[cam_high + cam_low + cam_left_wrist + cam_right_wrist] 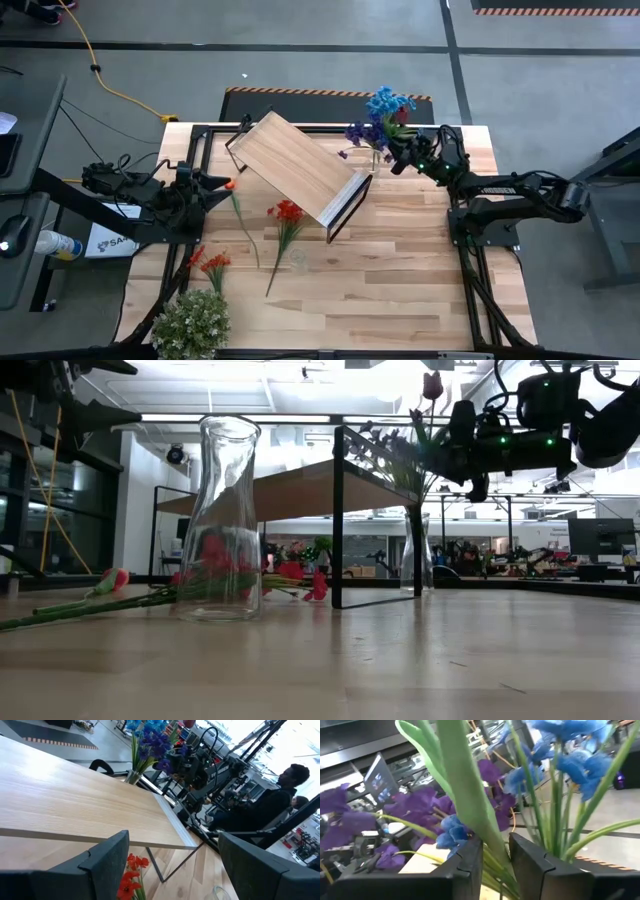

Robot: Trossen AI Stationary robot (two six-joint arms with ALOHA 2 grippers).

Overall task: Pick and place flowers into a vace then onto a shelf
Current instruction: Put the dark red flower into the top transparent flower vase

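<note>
A glass vase [378, 157] with blue and purple flowers [380, 118] stands on the table's far right, beside the shelf [298, 168]. My right gripper [398, 158] is level among these flowers, slightly open, a green stalk [492, 847] in its narrow gap. My left gripper [175, 857] waits open and bare at the table's left, by the shelf. Red flowers [288, 212], orange flowers [212, 262] and a red-budded stem [232, 188] lie flat on the table. A second, bare glass vase [222, 520] stands near them. My right gripper has the green stalk [492, 847] of one flower in the vase running up between its two fingers [465, 865]. The fingers come at it level, from the table's right, and lie across it. Whether they touch the stalk I cannot tell.
A bushy pale-green leafy clump [190, 322] sits at the near left corner. The shelf stands askew on its black frame [338, 520] in the table's middle. A person [280, 795] sits beyond the table's right side. Bare planks [400, 290] lie at the near right.
</note>
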